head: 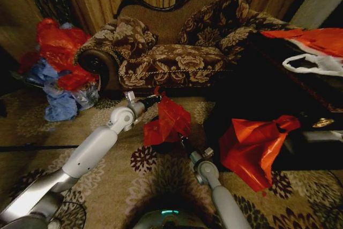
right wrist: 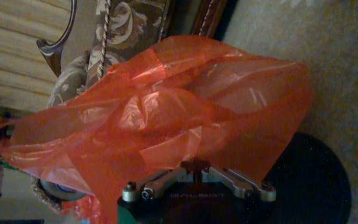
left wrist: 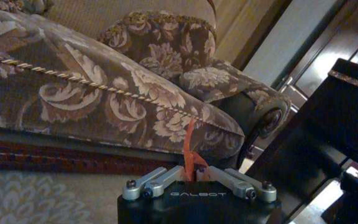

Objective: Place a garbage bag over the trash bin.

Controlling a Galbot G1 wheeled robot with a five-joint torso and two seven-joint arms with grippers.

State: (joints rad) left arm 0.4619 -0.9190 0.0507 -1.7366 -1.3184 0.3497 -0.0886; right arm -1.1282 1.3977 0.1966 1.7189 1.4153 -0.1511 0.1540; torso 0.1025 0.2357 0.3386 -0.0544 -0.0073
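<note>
The garbage bag [head: 169, 120], thin glossy red plastic, hangs stretched between my two grippers in front of the sofa. My left gripper [head: 156, 97] is shut on a twisted strip at the bag's upper edge; the left wrist view shows that red strip [left wrist: 190, 148] pinched in the gripper [left wrist: 195, 171]. My right gripper [head: 183, 141] is shut on the bag's lower edge, and in its wrist view the bag [right wrist: 166, 112] billows out from the gripper [right wrist: 195, 166]. The trash bin [right wrist: 319, 186], small, black and round, stands on the carpet just under the bag, mostly hidden by it [head: 162, 147].
The floral sofa [head: 177, 52] stands close behind. A larger orange-red bag [head: 252, 146] leans on a dark table [head: 268, 84] at the right, with more bags [head: 316, 52] on top. A heap of red and blue bags [head: 59, 68] lies at the left. Patterned carpet [head: 107, 186] lies around the robot.
</note>
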